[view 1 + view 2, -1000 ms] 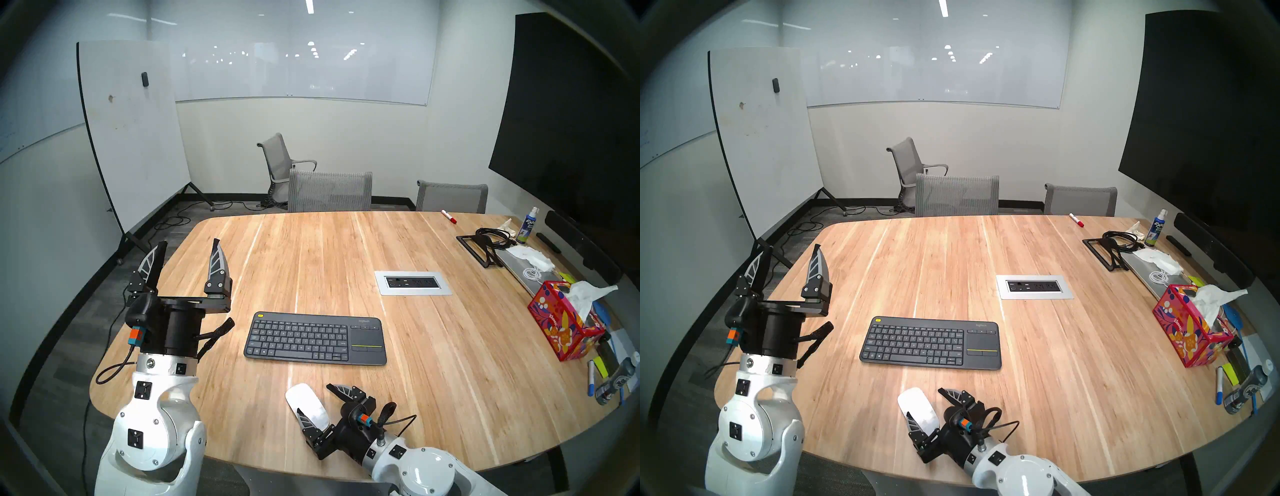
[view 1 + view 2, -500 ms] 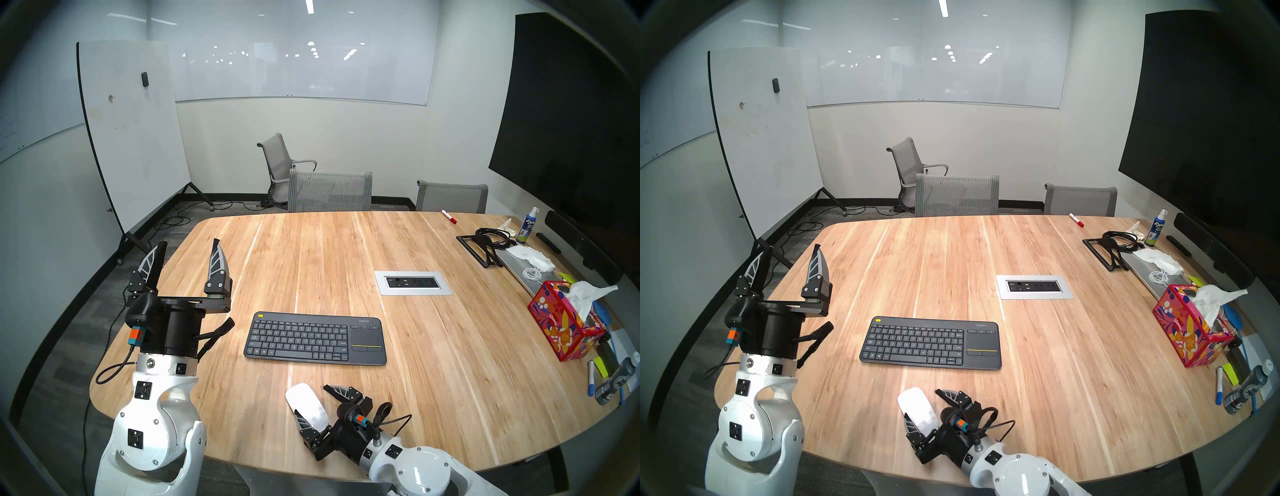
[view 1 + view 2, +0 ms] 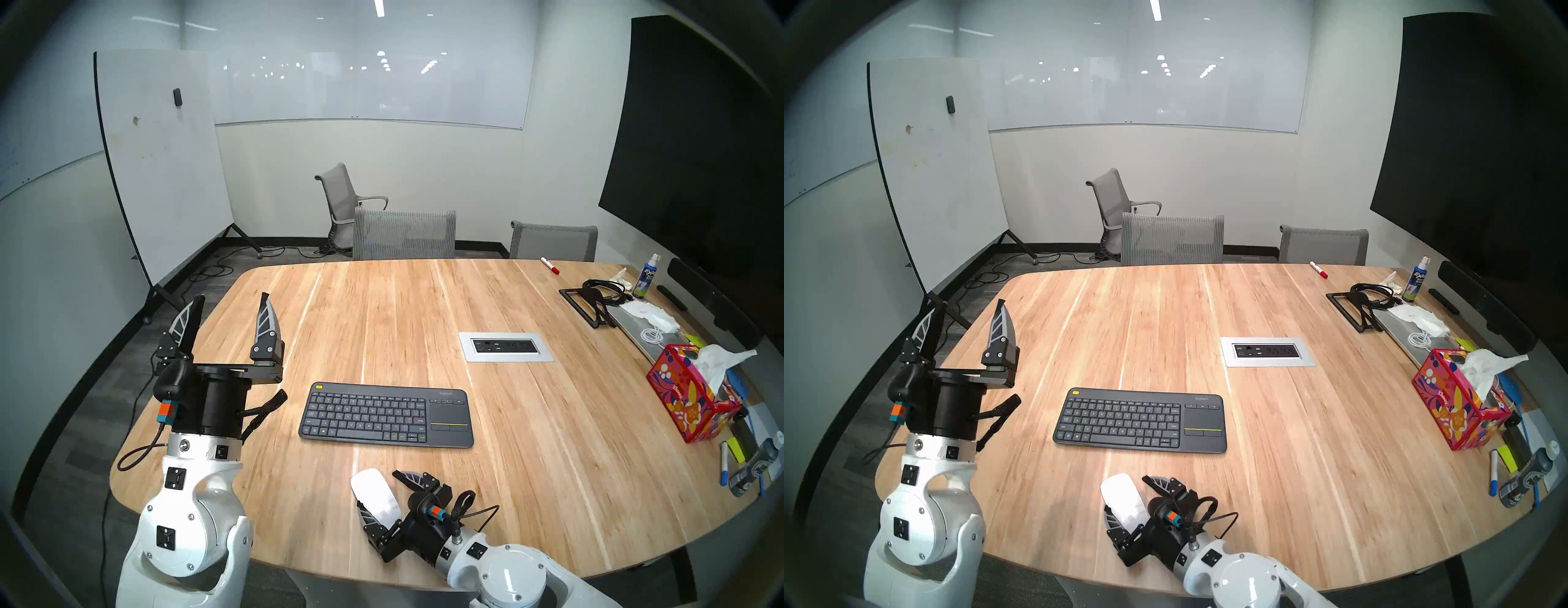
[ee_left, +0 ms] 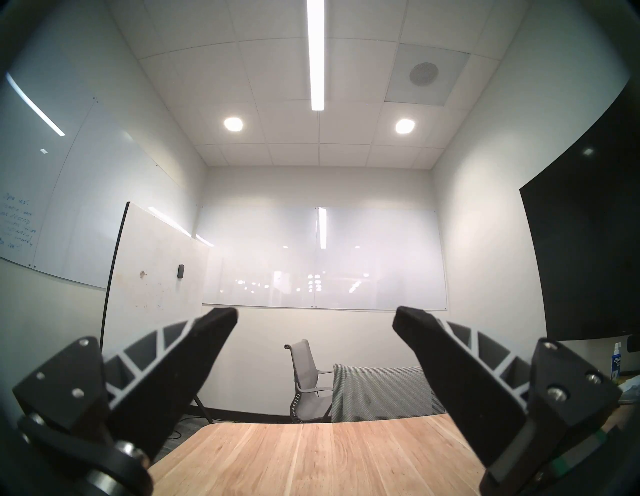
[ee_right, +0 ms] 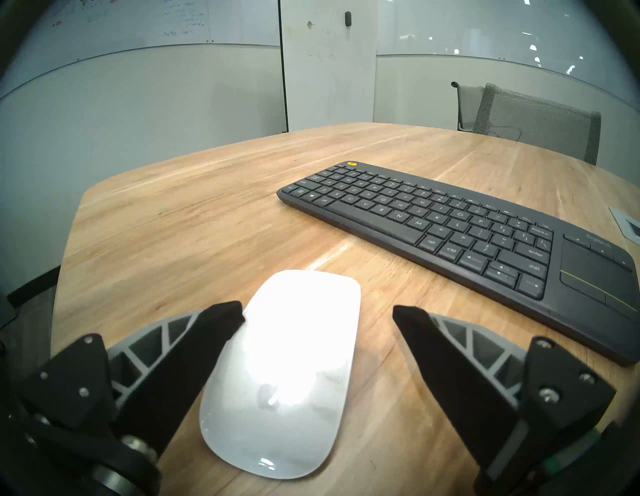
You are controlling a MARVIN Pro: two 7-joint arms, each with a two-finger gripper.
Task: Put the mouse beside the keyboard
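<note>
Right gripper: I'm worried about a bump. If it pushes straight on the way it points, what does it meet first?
Probably the mouse: it lies between the open jaws of the right gripper, ahead of the palm. The keyboard sits off to one side.

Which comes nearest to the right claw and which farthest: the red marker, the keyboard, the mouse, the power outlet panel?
From the head view:
1. Mouse, between the right claw fingers.
2. Keyboard, just beyond.
3. Power outlet panel, mid-table, farther right.
4. Red marker, at the far edge.

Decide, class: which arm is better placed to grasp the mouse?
Right. The right gripper is open astride the mouse; the left gripper is raised, away from it.
</note>
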